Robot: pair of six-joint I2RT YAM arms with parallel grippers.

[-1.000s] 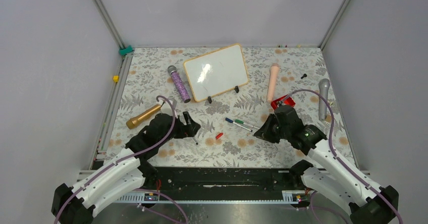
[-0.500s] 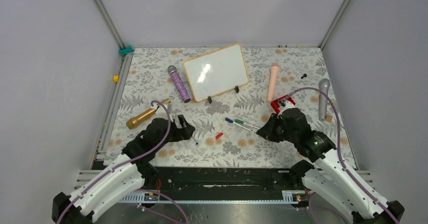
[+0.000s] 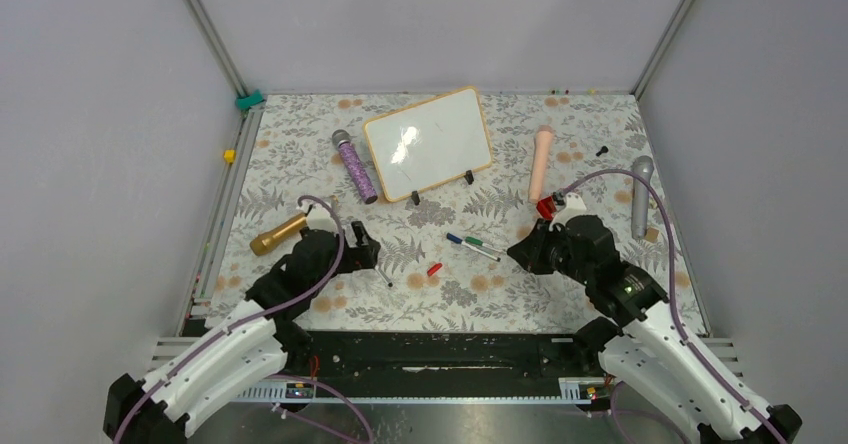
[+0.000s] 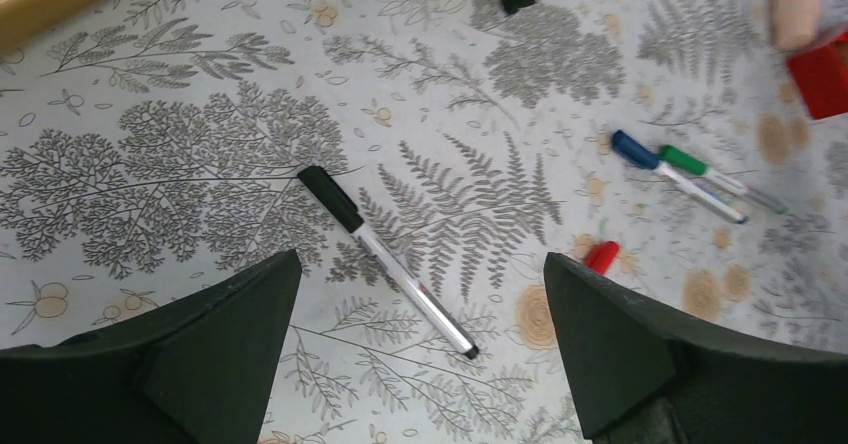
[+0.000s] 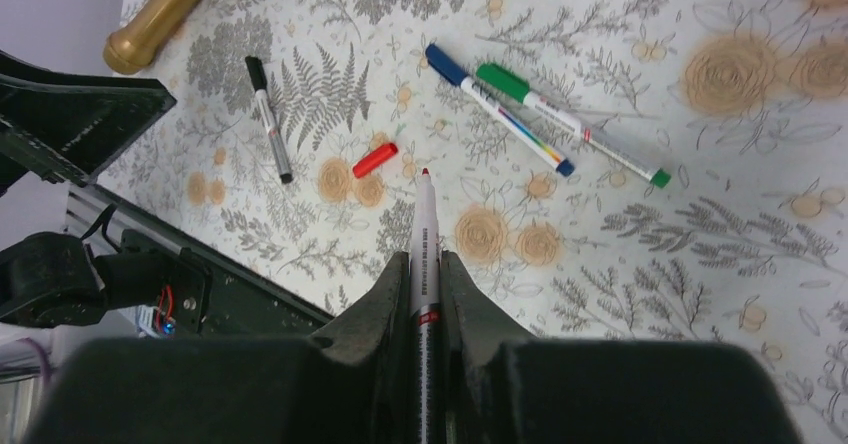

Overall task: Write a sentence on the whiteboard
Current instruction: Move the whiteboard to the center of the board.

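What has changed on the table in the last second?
The left gripper, open, drew back slightly toward its base above the black pen. The right gripper kept its hold on the red marker while it rose a little and turned. Nothing was picked up or let go. The whiteboard, still blank, the blue and green pens and the red cap stayed put.

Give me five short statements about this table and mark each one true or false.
The whiteboard is blank. True.
The right gripper is shut on an uncapped red marker. True.
The left gripper grips the black marker. False: it is open, and the marker lies on the tablecloth under it.
The red cap sits on the whiteboard. False: it lies on the tablecloth, apart from the board.
The blue marker and the green marker lie side by side. True.
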